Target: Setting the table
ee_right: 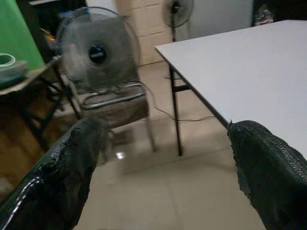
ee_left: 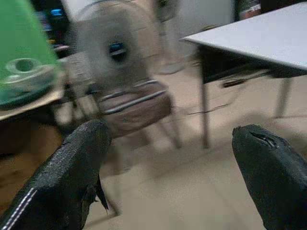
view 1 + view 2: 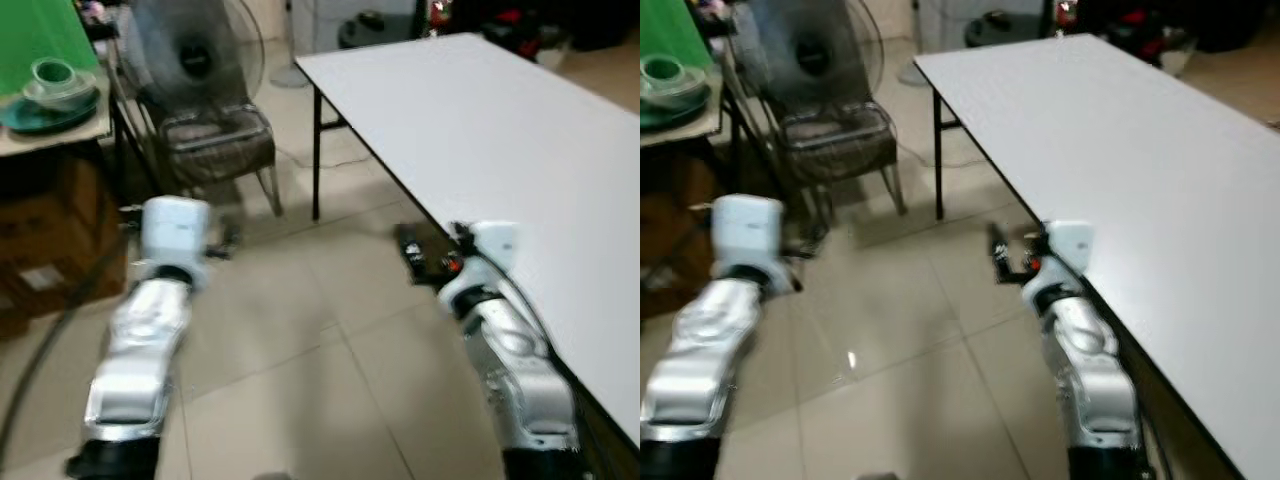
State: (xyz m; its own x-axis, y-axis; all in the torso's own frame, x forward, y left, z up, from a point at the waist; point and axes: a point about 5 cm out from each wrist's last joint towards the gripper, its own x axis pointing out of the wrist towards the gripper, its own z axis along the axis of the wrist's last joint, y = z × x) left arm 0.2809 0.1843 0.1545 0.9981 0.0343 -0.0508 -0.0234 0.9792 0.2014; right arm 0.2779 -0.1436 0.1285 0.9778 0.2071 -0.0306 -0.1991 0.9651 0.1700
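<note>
Left eye view: showing dishes (image 3: 52,88) stacked on side table (image 3: 60,130); likely fragile, slippery, best gripped at rim. Left gripper (image 2: 168,177) and right gripper (image 1: 163,167) gaping, carrying nothing.

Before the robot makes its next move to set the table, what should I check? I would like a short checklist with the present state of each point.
1. Left gripper empty, fingers apart: ok.
2. Right gripper empty, fingers apart: ok.
3. Dishes located: ok, a stack of bowls on a green plate sits on the side table at far left.
4. White table has room for the dishes: ok.
5. Path to the dishes: not ok, a chair with a fan on it stands close beside the side table.
6. Sharp view for reaching: not ok, pictures are blurred.
</note>
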